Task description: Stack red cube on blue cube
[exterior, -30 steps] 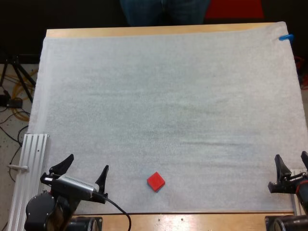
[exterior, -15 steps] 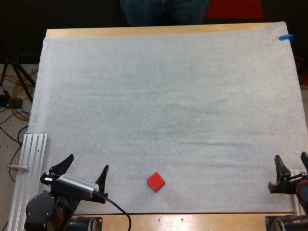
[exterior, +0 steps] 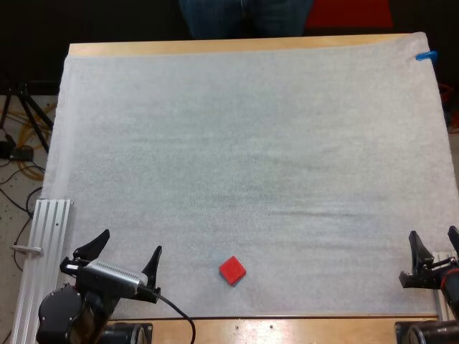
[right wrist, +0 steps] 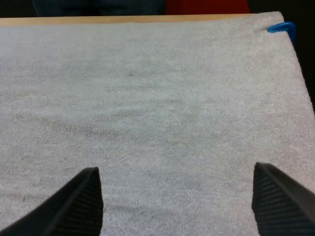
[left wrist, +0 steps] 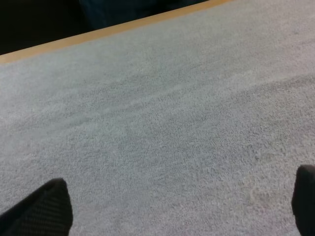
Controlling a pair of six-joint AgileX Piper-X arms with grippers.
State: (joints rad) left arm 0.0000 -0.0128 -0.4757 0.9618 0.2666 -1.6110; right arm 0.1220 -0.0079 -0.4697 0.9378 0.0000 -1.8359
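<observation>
Two grippers: your left gripper (exterior: 129, 249) and right gripper (exterior: 434, 240) stood spread, empty.
Cube: your red cube (exterior: 232, 270) lay on the mat (exterior: 251, 143) between them, nearer the left.

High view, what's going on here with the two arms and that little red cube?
Nothing is being handled at this moment. The red cube sits on the white mat close to its near edge, between the two arms. The left gripper is open and empty at the mat's near left corner. The right gripper is open and empty at the near right edge. Neither touches the cube. A person stands beyond the table's far side.
</observation>
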